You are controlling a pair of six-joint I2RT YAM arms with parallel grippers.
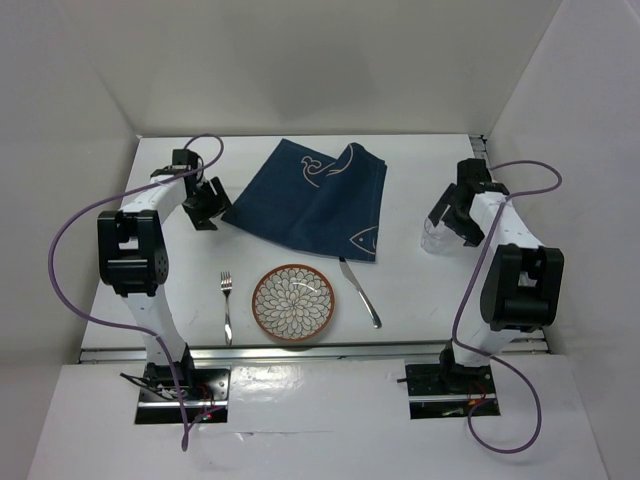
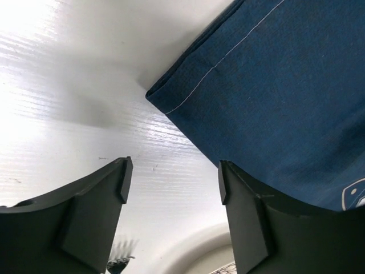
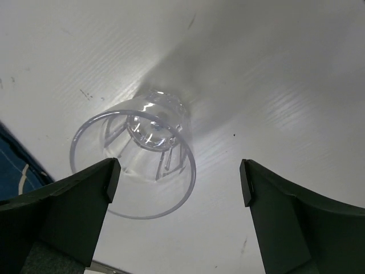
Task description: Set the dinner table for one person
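Observation:
The white dinner table [image 1: 420, 160] holds a patterned plate [image 1: 293, 303] near the front, with a fork [image 1: 227, 305] to its left and a knife [image 1: 360, 292] to its right. A clear glass [image 1: 436, 238] stands upright at the right. My right gripper [image 3: 179, 182] hovers open above the glass [image 3: 134, 165], which sits toward its left finger and touches neither. Open as well, my left gripper [image 2: 174, 181] hangs over bare table beside the corner of the dark blue cloth [image 2: 274, 85] and holds nothing.
The blue cloth [image 1: 310, 200] with white whale and fish drawings lies crumpled at the back centre. White walls close in the back and both sides. A metal rail [image 1: 300, 350] runs along the near edge. The plate rim [image 2: 199, 251] shows in front and to the right of the left gripper.

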